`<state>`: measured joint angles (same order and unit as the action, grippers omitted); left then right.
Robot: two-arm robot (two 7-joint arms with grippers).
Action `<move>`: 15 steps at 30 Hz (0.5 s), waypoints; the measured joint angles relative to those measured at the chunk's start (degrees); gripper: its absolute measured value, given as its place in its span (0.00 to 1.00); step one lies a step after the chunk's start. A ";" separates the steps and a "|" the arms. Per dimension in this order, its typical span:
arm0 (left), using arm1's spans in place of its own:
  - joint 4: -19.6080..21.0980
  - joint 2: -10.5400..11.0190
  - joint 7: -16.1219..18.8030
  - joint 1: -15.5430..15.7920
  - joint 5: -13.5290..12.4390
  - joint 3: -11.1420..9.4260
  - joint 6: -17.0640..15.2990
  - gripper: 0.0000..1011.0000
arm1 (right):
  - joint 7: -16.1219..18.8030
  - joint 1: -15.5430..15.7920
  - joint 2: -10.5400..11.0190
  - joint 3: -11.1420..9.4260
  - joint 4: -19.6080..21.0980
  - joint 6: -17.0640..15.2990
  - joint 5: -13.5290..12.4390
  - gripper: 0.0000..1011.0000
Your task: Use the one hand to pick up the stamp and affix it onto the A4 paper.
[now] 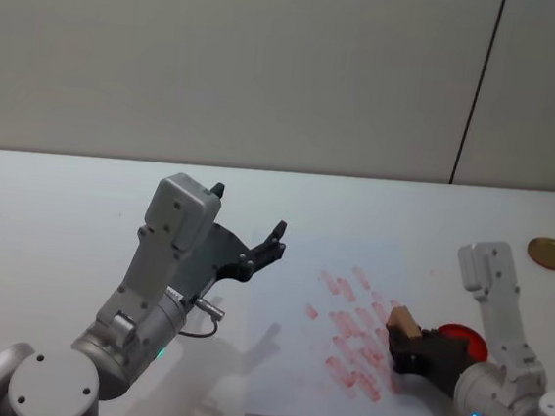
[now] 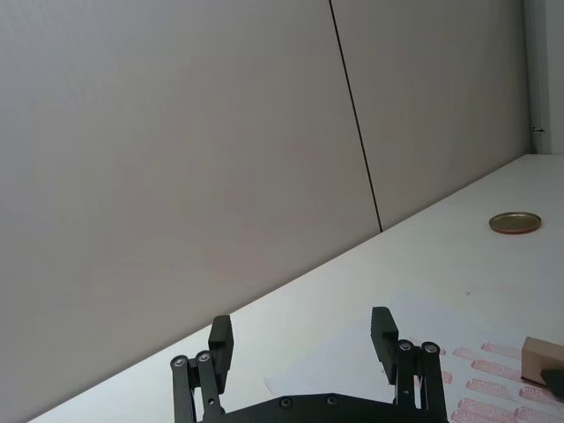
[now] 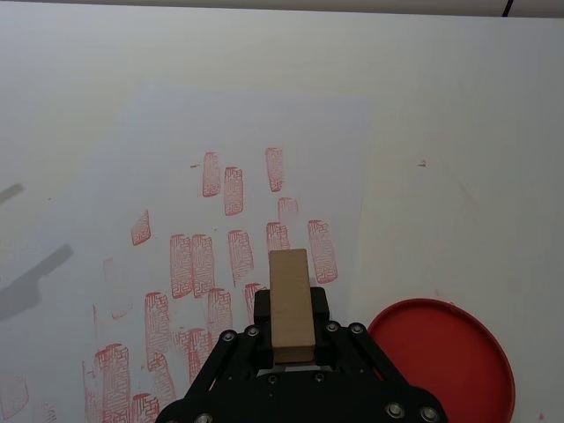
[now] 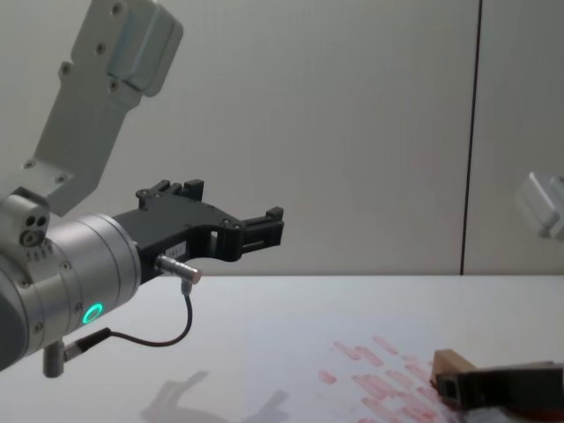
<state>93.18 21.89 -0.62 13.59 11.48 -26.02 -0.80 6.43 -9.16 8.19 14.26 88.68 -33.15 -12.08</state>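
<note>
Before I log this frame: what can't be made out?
- Underside of the stamp: hidden by its own block in the right gripper, right wrist view; contact with the A4 paper unclear.
- Lettering in the prints: too small, head view.
- Ink pad: cut by right wrist view's edge.

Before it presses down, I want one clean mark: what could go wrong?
The stamp in the right tool hangs over crowded prints on the A4 paper; a new mark may overlap them. Near the paper's edge, it could land partly off. The left tool, open, is raised away.
</note>
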 joint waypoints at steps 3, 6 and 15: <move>0.00 0.00 0.00 0.00 0.00 0.00 0.00 0.98 | 0.02 0.02 0.14 0.08 1.34 0.67 0.69 0.22; 0.00 0.00 0.00 0.00 0.00 0.00 0.00 0.98 | 0.02 -0.08 0.21 0.05 2.60 1.29 1.16 0.22; 0.00 0.00 0.00 0.00 0.00 0.00 0.00 0.98 | -0.24 -0.50 0.60 -0.03 7.59 3.62 3.98 0.22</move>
<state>93.18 21.89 -0.62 13.59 11.48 -26.02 -0.80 6.19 -9.67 8.79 14.23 96.27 -29.53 -8.11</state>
